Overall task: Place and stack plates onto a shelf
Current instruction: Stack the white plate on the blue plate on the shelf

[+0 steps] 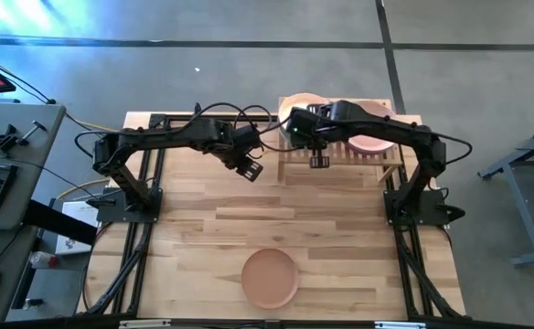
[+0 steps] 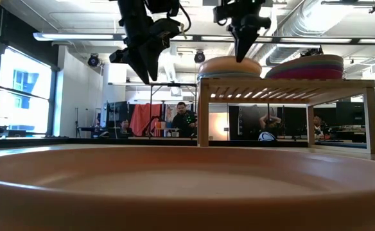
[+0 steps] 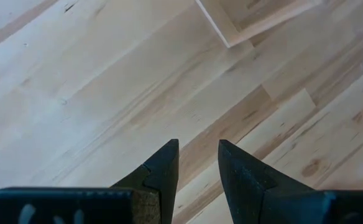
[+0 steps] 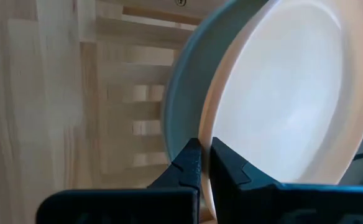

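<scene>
A wooden shelf (image 1: 340,157) stood at the desk's (image 1: 194,233) far edge, holding two plate stacks: one cream-topped (image 1: 296,108), one pink-topped (image 1: 375,140). The right gripper (image 1: 318,161), jaws together, hung over the shelf's front edge by the cream stack. The left gripper (image 1: 250,170), jaws apart and empty, hovered beside the shelf. A terracotta plate (image 1: 269,278) lay well in front of the shelf. A careless swing by the right gripper could probably nudge the cream stack off.

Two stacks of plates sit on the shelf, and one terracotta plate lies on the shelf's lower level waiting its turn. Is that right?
Not quite. The terracotta plate is not on any lower level of the shelf; it lies on the table near the front edge, far from the shelf, as the high view shows. The two stacks on the shelf are right.
</scene>
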You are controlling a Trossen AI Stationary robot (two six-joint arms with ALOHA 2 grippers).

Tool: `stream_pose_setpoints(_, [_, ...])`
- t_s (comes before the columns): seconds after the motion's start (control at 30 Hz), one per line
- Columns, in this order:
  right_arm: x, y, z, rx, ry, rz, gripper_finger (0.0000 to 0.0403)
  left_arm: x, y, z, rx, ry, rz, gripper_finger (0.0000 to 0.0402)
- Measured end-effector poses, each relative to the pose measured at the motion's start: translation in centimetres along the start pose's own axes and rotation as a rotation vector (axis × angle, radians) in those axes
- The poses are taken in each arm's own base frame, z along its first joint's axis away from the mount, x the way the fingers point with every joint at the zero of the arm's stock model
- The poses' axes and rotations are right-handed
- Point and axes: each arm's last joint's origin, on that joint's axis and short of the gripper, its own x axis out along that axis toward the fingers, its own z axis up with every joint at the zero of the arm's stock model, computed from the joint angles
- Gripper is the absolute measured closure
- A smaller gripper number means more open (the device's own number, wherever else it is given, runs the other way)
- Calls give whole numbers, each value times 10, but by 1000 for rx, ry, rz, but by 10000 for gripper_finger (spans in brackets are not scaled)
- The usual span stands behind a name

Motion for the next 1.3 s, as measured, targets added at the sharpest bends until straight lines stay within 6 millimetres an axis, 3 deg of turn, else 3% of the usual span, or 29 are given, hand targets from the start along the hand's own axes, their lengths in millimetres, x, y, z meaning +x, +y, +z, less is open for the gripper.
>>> stream_pose_setpoints(0.2, [9, 0, -2, 10, -8, 91, 403, 0, 0, 0, -1, -1, 0, 298])
stream_pose_setpoints(0.57, [14, -8, -5, 41, 14, 47, 399, 0, -1, 0, -24, -5, -2, 298])
stream_pose_setpoints(1.0, [13, -13, -7, 45, 52, -63, 296, 0, -1, 0, -25, -5, -2, 298])
stream_pose_setpoints(1.3, [-9, -20, -7, 99, -5, -29, 284, 0, -1, 0, -25, -8, -4, 298])
